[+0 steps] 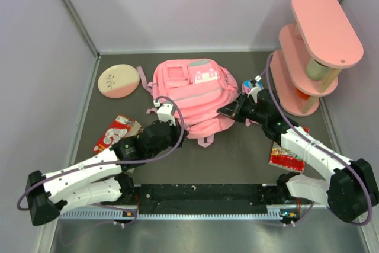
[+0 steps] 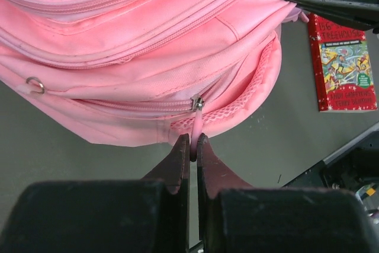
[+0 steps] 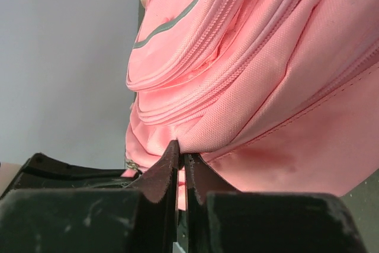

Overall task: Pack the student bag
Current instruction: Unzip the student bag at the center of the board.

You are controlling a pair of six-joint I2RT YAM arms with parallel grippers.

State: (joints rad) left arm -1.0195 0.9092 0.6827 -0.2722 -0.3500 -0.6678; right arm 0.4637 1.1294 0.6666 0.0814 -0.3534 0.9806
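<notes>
1. Here, the student bag [image 1: 192,99] lies flat on the dark table [image 1: 237,158], in the middle and toward the far wall. Its front pockets and small white patch face up, and it sits between the two arms.
2. The left gripper [image 2: 193,144] is at the bag's near left edge. Its jaws are clenched on the pink zipper pull [image 2: 195,127], a thin strip hanging from a metal slider [image 2: 197,103] at the end of a zipper line.
3. Just to one side of that slider, in the left wrist view, a pink mesh pocket [image 2: 249,102] curves round the bag's corner. From this view I cannot tell how far that zipper is undone.
4. The right gripper [image 3: 180,153] is pressed against the bag's right side. Its jaws are pinched tight on a fold of the bag's pink fabric, below a stack of seams and zipper tracks.
5. A red-covered book [image 1: 287,157] lies on the table beside the right arm, partly hidden under it and apart from the bag.
6. A red and white packet [image 1: 115,133] lies left of the left arm, near the table's left edge.
7. A round pink and cream disc [image 1: 118,80] rests close to the bag's far left corner.
8. A pink tiered shelf [image 1: 317,51] stands in the far right corner.
</notes>
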